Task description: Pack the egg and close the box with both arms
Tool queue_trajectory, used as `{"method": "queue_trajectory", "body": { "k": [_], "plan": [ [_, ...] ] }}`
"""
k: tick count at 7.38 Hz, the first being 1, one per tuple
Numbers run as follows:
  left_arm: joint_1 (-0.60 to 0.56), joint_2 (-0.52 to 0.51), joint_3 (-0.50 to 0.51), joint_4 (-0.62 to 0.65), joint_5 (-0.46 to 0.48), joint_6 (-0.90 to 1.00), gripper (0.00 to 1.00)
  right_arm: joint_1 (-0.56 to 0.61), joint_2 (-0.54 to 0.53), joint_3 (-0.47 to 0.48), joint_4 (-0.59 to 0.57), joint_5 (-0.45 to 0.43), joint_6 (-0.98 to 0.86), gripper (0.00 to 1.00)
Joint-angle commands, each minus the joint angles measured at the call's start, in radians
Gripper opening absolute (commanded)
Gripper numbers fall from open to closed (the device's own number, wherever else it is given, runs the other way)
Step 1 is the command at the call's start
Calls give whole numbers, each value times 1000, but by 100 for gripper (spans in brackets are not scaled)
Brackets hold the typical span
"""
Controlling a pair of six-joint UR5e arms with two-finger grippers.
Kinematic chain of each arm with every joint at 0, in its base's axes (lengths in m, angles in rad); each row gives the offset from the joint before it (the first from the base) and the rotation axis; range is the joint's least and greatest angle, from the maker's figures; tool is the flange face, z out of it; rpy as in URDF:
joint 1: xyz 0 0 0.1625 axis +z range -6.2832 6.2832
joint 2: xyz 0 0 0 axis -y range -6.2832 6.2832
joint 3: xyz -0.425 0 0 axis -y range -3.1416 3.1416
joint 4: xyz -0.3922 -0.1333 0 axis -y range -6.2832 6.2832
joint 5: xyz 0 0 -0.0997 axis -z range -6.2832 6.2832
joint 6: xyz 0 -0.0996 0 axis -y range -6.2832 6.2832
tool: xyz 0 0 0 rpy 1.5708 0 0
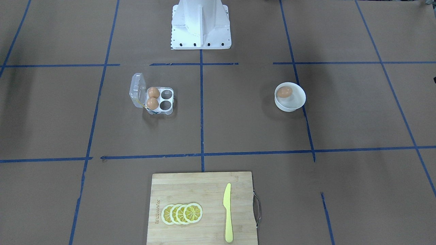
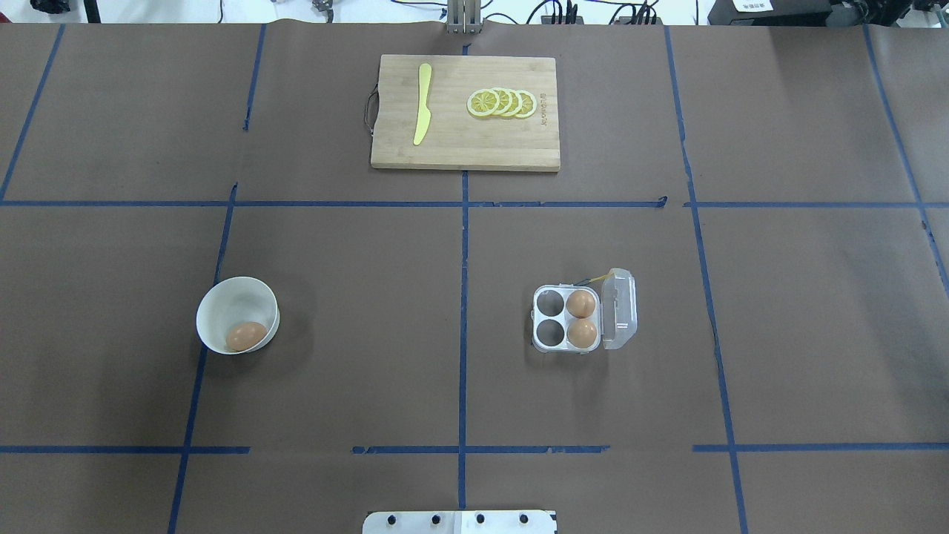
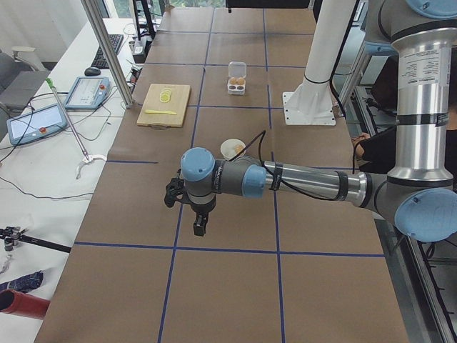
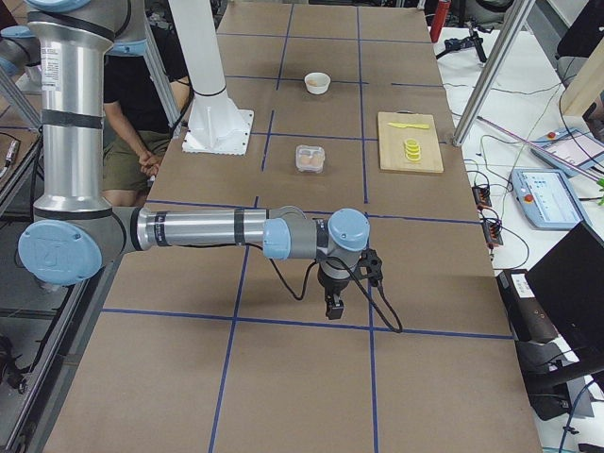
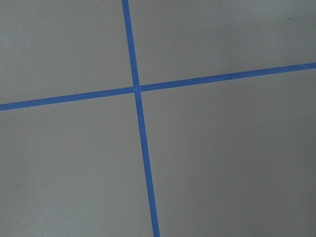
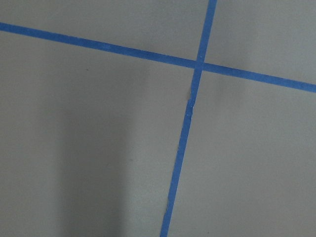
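A tan egg (image 2: 246, 335) lies in a round white bowl (image 2: 239, 288) on the robot's left half of the table. The clear four-cell box (image 2: 540, 320) stands on the right half, its lid (image 2: 620, 308) hinged open and upright. Two eggs (image 2: 581, 304) fill the cells by the lid; the other two cells are empty. My left gripper (image 3: 199, 227) shows only in the exterior left view, far from the bowl; I cannot tell if it is open. My right gripper (image 4: 333, 307) shows only in the exterior right view, far from the box; I cannot tell its state. Both wrist views show only brown paper and blue tape.
A bamboo cutting board (image 2: 460, 144) lies at the far middle of the table, with a yellow knife (image 2: 422, 113) and several lemon slices (image 2: 502, 103) on it. The white pedestal (image 1: 201, 25) stands at the robot's edge. Blue tape lines grid the brown table cover.
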Motion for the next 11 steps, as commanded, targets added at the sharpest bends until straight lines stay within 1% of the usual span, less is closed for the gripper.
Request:
{"method": "queue_trajectory", "body": {
  "k": [1,11],
  "plan": [
    [0,11,6,-23,-5,43,100,0,1,-1,0,0,1,100],
    [-2,5,-11,-28,-8,35,100,0,4,-2,0,1,1,100]
  ]
}}
